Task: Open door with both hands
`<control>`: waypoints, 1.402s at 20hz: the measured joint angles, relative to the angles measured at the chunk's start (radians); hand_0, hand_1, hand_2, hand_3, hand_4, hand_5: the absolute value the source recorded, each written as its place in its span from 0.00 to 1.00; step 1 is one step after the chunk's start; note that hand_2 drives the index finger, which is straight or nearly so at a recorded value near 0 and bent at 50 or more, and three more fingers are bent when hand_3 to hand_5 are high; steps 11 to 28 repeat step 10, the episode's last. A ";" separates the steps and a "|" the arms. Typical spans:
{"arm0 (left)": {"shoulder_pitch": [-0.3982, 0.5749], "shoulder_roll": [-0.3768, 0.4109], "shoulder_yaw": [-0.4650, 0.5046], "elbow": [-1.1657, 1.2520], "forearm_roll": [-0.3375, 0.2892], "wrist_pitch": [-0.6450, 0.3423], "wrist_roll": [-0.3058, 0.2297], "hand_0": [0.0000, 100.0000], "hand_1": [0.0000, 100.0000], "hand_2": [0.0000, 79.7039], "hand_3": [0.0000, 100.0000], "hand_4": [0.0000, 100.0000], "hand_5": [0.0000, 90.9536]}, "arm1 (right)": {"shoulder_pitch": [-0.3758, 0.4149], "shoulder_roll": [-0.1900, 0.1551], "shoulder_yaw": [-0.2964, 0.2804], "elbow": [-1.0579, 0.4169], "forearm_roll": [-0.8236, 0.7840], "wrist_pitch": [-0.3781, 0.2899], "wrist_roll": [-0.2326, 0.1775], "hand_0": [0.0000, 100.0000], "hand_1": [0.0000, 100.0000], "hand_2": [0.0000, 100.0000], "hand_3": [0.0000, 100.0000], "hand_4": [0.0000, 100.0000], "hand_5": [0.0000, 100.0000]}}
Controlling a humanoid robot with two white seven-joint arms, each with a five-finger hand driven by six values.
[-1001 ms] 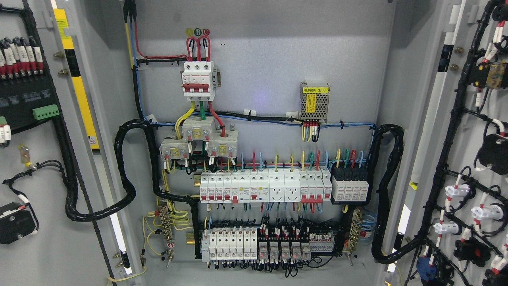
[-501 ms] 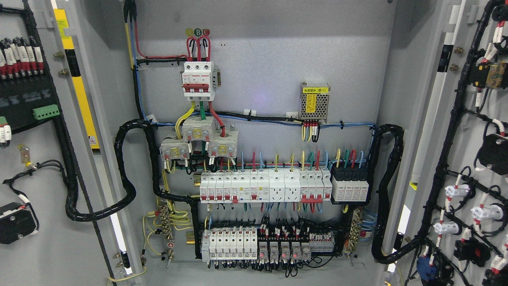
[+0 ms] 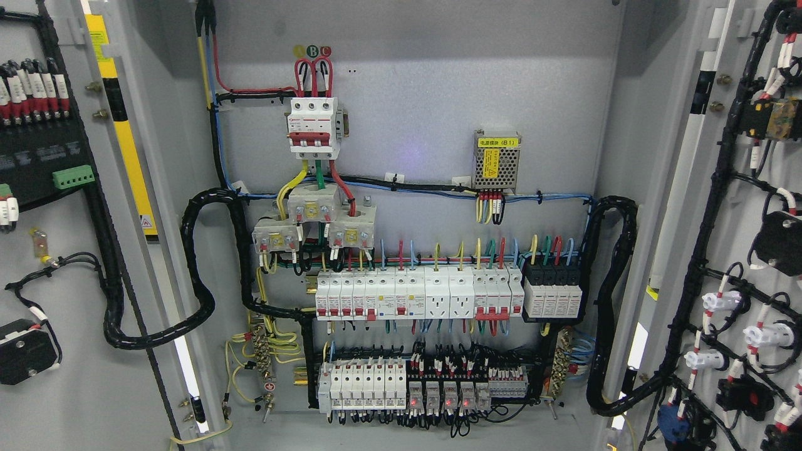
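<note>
Neither of the robot's 2 hands shows anywhere in the head view, so whether their fingers are wide, narrow or holding anything cannot be told. Nothing has shifted across the last second: the view is fixed and every part sits where it did, which suggests the opening stroke is over and the arms have dropped clear. Both grey sheet-metal doors of the electrical cabinet stand swung fully outward, the left door (image 3: 69,376) filling the picture's left edge with its inner face and black wiring exposed, the right door (image 3: 745,207) doing the same at the right edge with its black cable harness and white-capped switch backs. Between them the grey steel backplate (image 3: 413,94) is in full view. On it, a white 3-pole main breaker with red toggles (image 3: 313,128) sits at upper centre, a small perforated metal power supply with a yellow label (image 3: 497,161) to its right, a long row of white miniature breakers (image 3: 418,294) across the middle, and a lower rail of white breakers and black relays (image 3: 413,385) beneath. Thick black corrugated conduit (image 3: 194,269) loops from the left door to the backplate, with a matching loop at the right. Judged from how the doors lie, the task looks complete.
</note>
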 measured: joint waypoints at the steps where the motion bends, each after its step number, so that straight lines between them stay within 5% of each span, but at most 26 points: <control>1: -0.002 -0.001 0.000 0.011 0.000 0.002 0.000 0.12 0.56 0.00 0.00 0.00 0.00 | -0.001 0.001 0.000 0.010 0.003 0.013 -0.001 0.00 0.50 0.04 0.00 0.00 0.00; 28: -0.011 -0.011 -0.001 0.071 -0.002 0.054 0.010 0.12 0.56 0.00 0.00 0.00 0.00 | -0.008 0.006 -0.001 0.072 0.013 0.055 -0.004 0.00 0.50 0.04 0.00 0.00 0.00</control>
